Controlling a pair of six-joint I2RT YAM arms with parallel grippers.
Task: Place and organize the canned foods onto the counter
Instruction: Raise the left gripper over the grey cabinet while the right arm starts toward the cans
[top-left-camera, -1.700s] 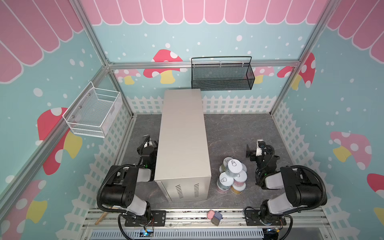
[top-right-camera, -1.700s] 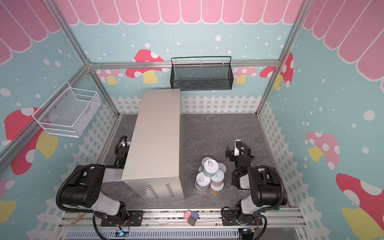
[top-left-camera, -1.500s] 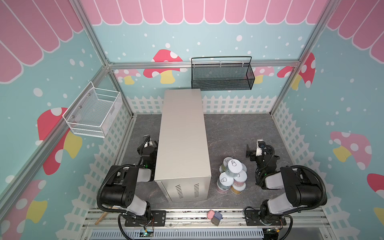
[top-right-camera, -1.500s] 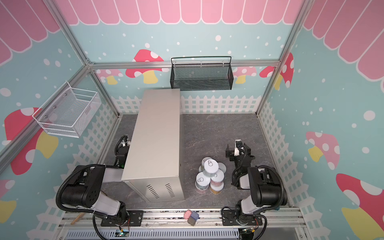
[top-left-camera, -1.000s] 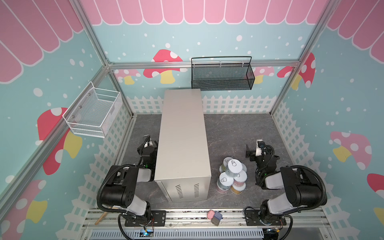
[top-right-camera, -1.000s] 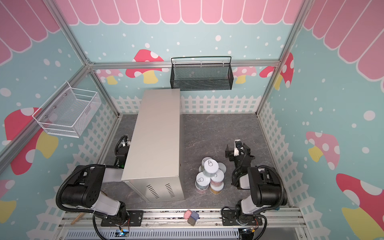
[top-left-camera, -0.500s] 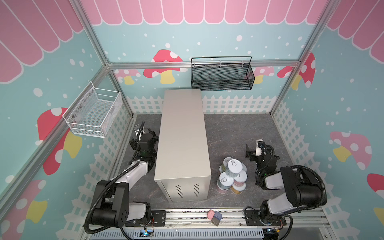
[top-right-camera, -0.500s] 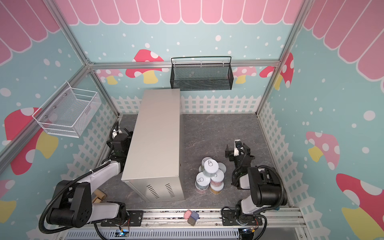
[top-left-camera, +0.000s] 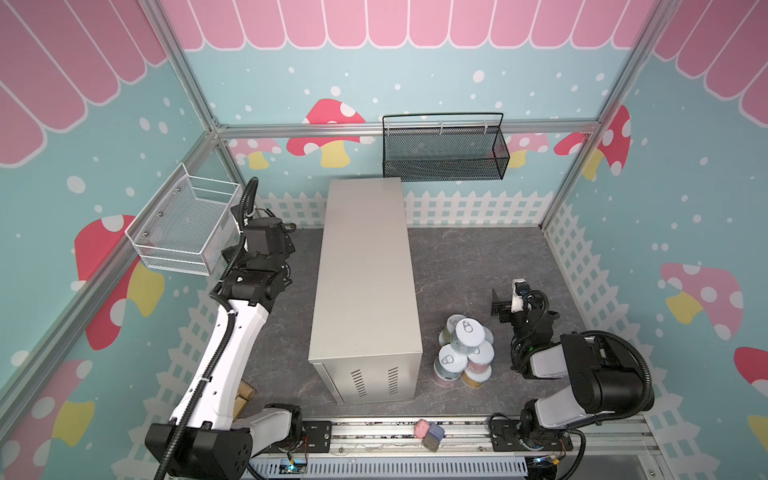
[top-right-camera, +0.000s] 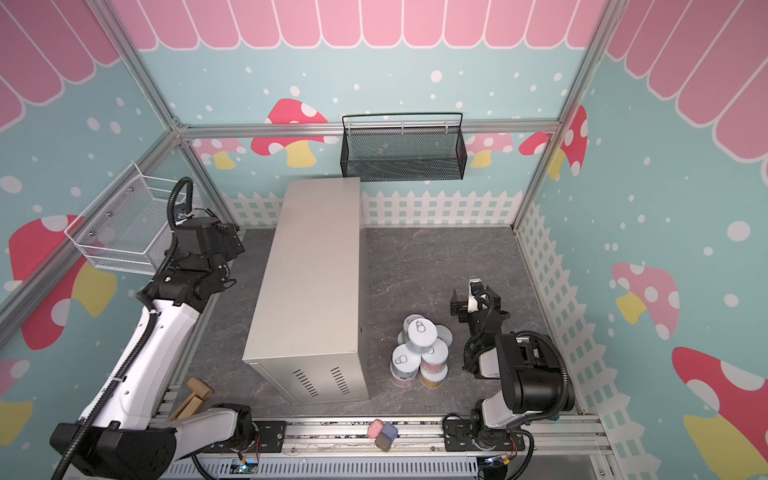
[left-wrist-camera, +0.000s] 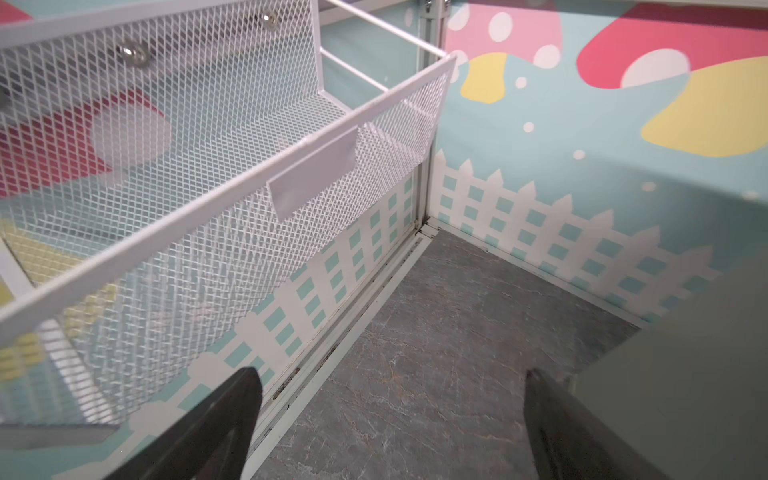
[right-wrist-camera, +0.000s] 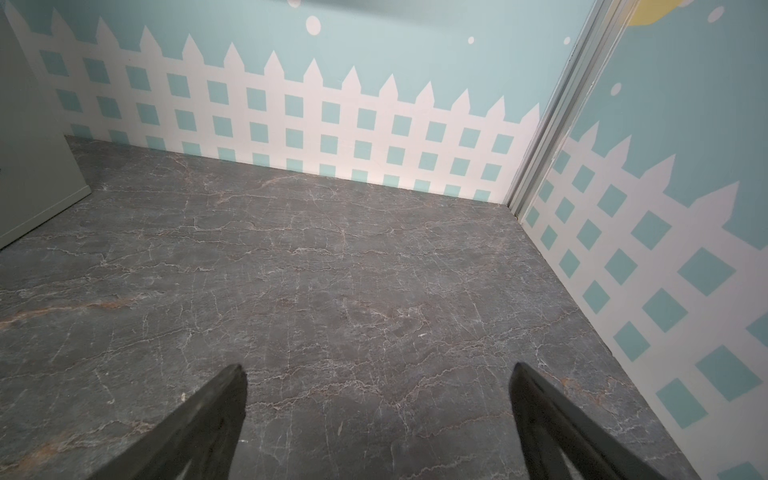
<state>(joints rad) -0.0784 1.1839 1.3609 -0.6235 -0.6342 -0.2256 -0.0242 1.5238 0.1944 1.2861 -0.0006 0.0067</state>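
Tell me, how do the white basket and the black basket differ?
The white basket hangs on the left side wall; the black basket hangs on the back wall. The white basket is squarish, the black basket long and narrow. Both are wire mesh and wall-mounted.

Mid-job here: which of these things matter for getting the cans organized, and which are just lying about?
For the job: stack of cans; counter beside it.
Lying about: black basket; white basket; wooden pieces; small blocks near the front edge.
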